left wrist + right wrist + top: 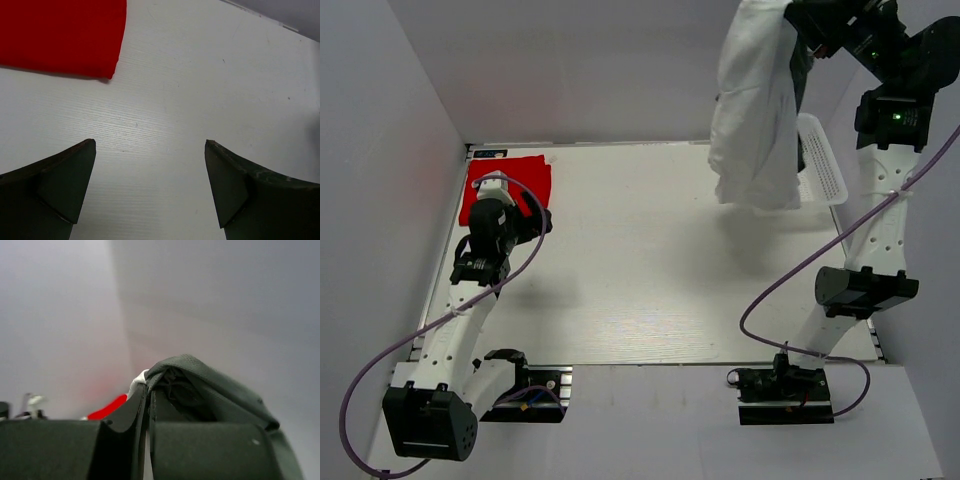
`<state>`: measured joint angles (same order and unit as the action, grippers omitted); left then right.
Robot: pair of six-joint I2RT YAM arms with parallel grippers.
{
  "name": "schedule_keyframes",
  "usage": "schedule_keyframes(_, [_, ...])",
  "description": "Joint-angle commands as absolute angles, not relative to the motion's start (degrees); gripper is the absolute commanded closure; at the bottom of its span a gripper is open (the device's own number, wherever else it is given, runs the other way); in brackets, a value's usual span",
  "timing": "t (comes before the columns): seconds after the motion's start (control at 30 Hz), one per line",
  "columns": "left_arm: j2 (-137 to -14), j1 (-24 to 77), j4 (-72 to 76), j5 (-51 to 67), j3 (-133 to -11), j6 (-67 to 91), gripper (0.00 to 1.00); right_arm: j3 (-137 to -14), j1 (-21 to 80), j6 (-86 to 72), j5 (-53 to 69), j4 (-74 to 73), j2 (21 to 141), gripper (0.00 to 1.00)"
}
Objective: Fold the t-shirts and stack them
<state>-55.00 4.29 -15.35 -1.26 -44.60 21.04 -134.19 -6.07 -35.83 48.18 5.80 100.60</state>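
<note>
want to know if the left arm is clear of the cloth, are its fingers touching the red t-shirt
Apart. The left wrist view shows bare table between the open fingers and the red t-shirt.

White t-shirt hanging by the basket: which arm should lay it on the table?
Right. The right gripper is shut on the white t-shirt, holding it aloft; the left gripper hangs open and empty by the red t-shirt, across the table.

You have open bench across the whole middle to pass through. The red t-shirt lies flat in the far left corner. At far right the hanging t-shirts curtain the basket; walls close in on three sides.
</note>
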Motion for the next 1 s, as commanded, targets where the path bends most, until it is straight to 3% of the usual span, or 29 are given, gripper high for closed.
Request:
schedule_keyframes(0.0, [-53.17, 4.13, -14.24, 0.61, -44.30, 21.18, 0.00, -139.30, -1.95, -50.17, 52.56, 25.21, 100.99, 1.00])
schedule_keyframes(0.2, [-52.65, 4.13, -15.29, 0.09, -44.30, 21.70, 0.00, -131.50, 4.92, -42.73, 51.06, 22.60, 97.30, 1.00])
schedule_keyframes(0.37, [-51.51, 4.13, -15.29, -0.44, -43.77, 22.24, 0.00, -113.45, 8.26, -33.77, 52.29, 16.27, 96.07, 1.00])
schedule_keyframes(0.43, [-51.50, 4.13, -15.29, -0.44, -43.77, 22.24, 0.00, -108.57, 10.71, -27.36, 49.76, 9.34, 95.54, 1.00])
schedule_keyframes(0.47, [-51.50, 4.13, -15.29, -0.44, -43.77, 22.24, 0.00, -101.32, 14.12, -22.64, 41.48, 6.97, 94.41, 1.00])
schedule_keyframes(0.57, [-50.98, 4.13, -15.82, -0.96, -43.77, 22.24, 0.00, -92.07, 19.84, -11.99, 31.17, 0.10, 93.96, 0.83])
schedule_keyframes(0.63, [-50.98, 4.13, -15.82, -0.97, -43.77, 22.24, 0.00, -83.89, 21.52, -11.34, 25.77, -1.74, 94.22, 0.47])
schedule_keyframes(0.67, [-50.98, 4.13, -15.82, -1.49, -43.77, 22.24, 0.00, -82.02, 23.62, -10.55, 20.79, -1.76, 94.22, 0.10])
schedule_keyframes(0.87, [-52.20, 4.13, -14.59, 0.61, -43.77, 22.85, 0.00, -76.21, 30.23, -5.54, 2.24, -10.88, 94.40, 0.10])
schedule_keyframes(0.97, [-53.78, 4.13, -15.73, 0.62, -44.47, 22.85, 0.00, -69.27, 33.31, -5.71, 0.27, -10.37, 88.28, 0.10])
